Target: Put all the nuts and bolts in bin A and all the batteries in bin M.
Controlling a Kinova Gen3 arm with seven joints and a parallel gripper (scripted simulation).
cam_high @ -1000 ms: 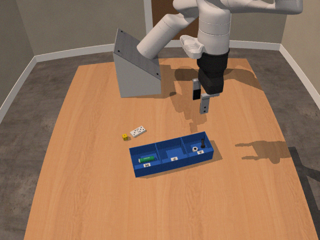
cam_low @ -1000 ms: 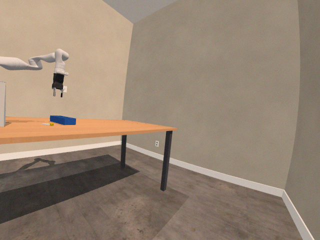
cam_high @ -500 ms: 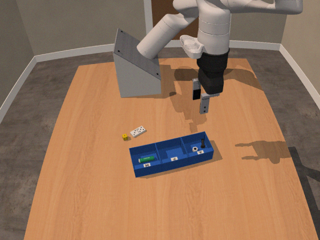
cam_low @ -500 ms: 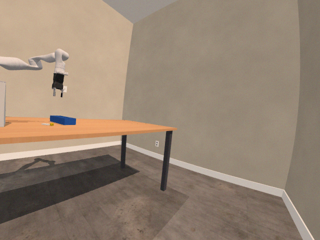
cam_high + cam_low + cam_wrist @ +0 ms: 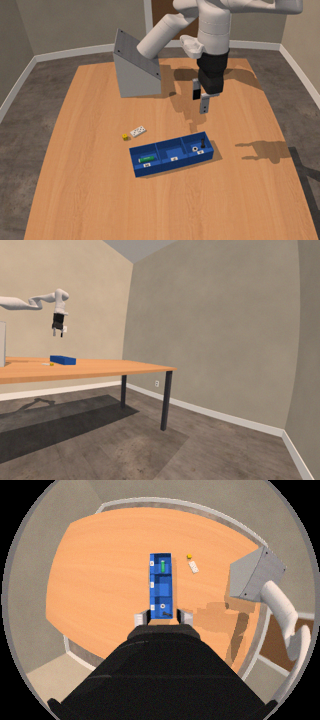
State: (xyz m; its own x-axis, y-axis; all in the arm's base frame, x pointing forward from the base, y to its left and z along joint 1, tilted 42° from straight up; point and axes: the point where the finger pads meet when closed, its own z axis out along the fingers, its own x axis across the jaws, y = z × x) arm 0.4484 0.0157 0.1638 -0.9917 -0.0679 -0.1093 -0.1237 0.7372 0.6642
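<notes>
Hand (image 5: 200,103) hangs high above the wooden table (image 5: 85,186), fingers wide and empty. Green cylindrical battery (image 5: 146,158) lies along the long blue three-compartment bin (image 5: 178,165), in its left end compartment. The top view shows the dark bolt (image 5: 202,142) and silver nut (image 5: 194,149) in the right end compartment.

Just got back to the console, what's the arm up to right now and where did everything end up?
The claw hangs open and empty, high above the table, behind the blue bin tray. In the tray, the green battery lies in the left compartment, the nut and the dark bolt sit in the right one, and the middle one looks empty. The yellow die and the domino lie on the table beside the tray.
</notes>
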